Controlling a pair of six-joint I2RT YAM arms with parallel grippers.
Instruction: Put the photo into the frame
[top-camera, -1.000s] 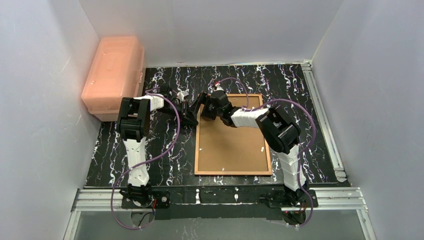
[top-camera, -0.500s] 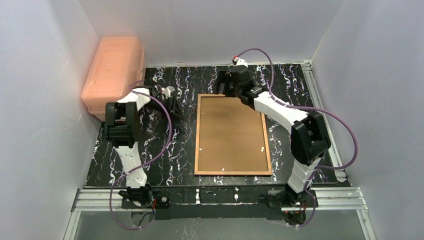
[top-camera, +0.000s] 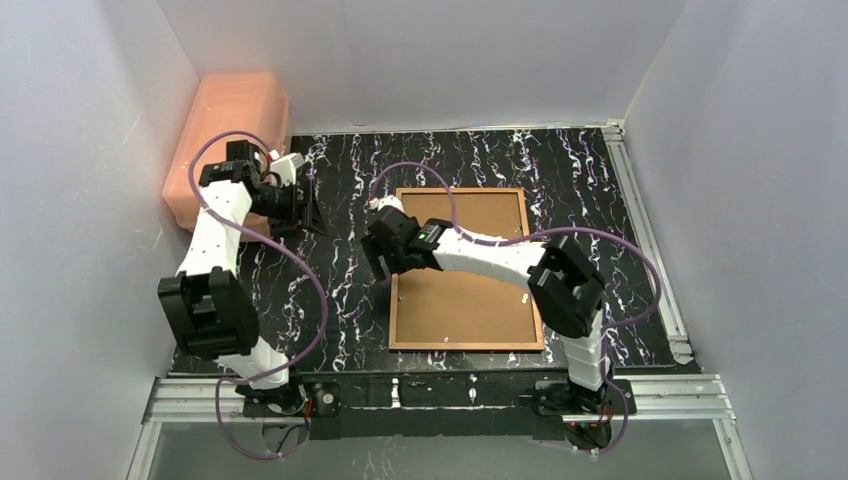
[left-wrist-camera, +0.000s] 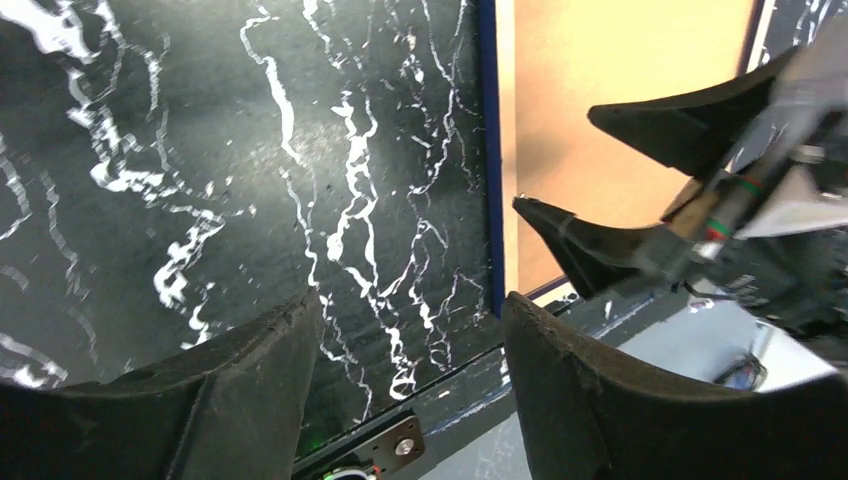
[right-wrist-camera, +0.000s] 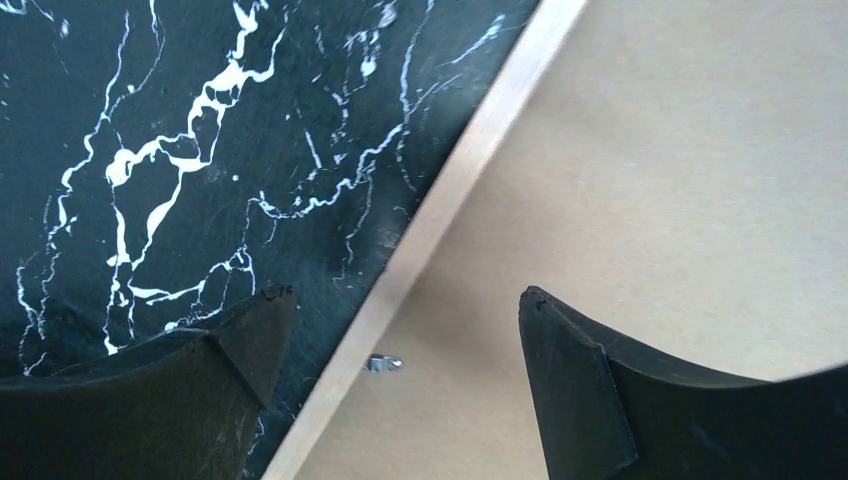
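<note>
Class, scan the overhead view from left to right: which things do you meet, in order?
Peach plastic box → left hand → right hand → frame, lying back up → metal rail.

Left claw (top-camera: 310, 207) agape, far forward-left; right claw (top-camera: 388, 272) agape, pointed downward.

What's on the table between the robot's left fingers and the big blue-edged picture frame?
Nothing: only bare black white-veined tabletop lies between the left fingers and the navy-edged picture frame, as the left wrist view shows.
</note>
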